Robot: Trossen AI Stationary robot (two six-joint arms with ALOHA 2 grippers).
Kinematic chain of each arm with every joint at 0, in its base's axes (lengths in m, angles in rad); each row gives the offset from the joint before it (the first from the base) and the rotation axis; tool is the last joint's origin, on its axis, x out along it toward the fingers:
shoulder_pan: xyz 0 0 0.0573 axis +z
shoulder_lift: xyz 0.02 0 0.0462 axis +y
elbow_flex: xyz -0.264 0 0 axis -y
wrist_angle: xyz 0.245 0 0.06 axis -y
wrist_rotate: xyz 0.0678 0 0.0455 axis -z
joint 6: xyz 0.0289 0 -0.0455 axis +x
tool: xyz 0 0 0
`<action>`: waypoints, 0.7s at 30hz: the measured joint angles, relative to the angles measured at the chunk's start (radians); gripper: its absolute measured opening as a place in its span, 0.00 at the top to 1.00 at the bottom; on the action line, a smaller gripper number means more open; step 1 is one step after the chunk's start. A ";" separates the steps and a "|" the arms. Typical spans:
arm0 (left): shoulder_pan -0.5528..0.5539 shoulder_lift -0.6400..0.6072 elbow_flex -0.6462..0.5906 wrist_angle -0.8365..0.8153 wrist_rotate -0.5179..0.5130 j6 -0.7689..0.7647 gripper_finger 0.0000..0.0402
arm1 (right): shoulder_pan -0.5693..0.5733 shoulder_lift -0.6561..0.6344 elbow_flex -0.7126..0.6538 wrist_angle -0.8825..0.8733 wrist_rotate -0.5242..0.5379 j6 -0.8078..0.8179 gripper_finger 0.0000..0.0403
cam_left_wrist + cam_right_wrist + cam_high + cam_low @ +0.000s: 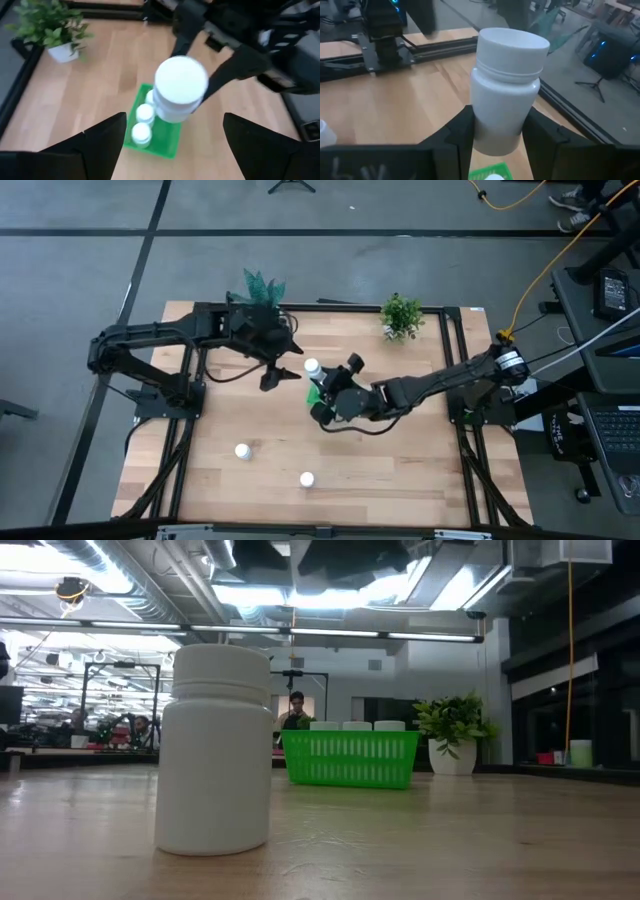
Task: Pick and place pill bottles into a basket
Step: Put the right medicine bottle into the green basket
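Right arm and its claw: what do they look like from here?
The right arm is black and jointed, with a pale band and cables near its base. Its claw has two chunky, matte black fingers. The left arm is likewise black.

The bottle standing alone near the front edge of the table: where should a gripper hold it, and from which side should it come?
Grip the bottle around its straight round body, below the cap, coming down from above with one finger on each side. It stands upright with bare table all around, so any direction works; the smooth wall probably gives a steadier hold than the ridged cap.
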 joint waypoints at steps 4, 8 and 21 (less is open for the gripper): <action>0.000 0.016 0.000 -0.001 -0.036 0.001 0.18 | -0.007 0.000 0.000 0.000 -0.025 -0.001 0.66; 0.000 0.020 0.000 0.006 -0.035 0.001 0.18 | -0.005 0.000 0.000 0.000 -0.031 -0.001 0.66; -0.006 0.038 0.000 0.029 0.041 0.000 0.19 | -0.026 0.001 0.000 0.032 -0.038 -0.031 0.66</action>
